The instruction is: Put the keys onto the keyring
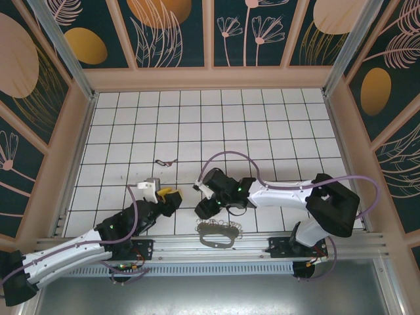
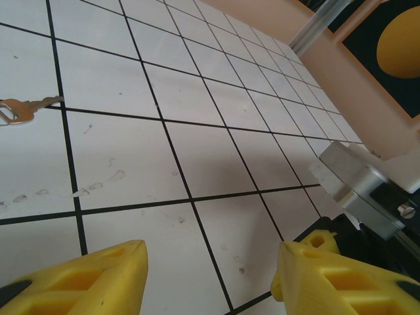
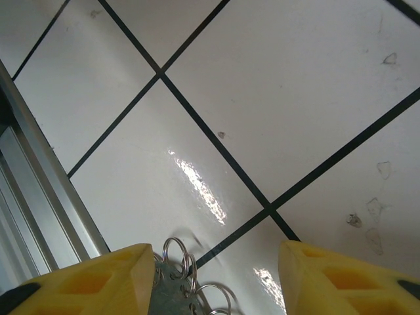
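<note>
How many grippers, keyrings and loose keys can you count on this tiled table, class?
Grippers: 2, the left gripper and the right gripper
Keyring: 1
Loose key: 1 that I can make out
Total: 4

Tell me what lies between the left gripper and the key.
Bare tiled floor, nothing else, from the left gripper to the key, as the left wrist view shows.

The left arm (image 1: 65, 256) and right arm (image 1: 282, 192) have white shells over black joints, each trailing a looping purple cable (image 1: 226, 155). The left tool (image 2: 210, 275) and right tool (image 3: 210, 282) carry blocky yellow fingers (image 2: 79, 279) (ribbed with hollow pockets, black at the base). Tiny green lights (image 1: 243, 189) glow on the black wrists.
</note>
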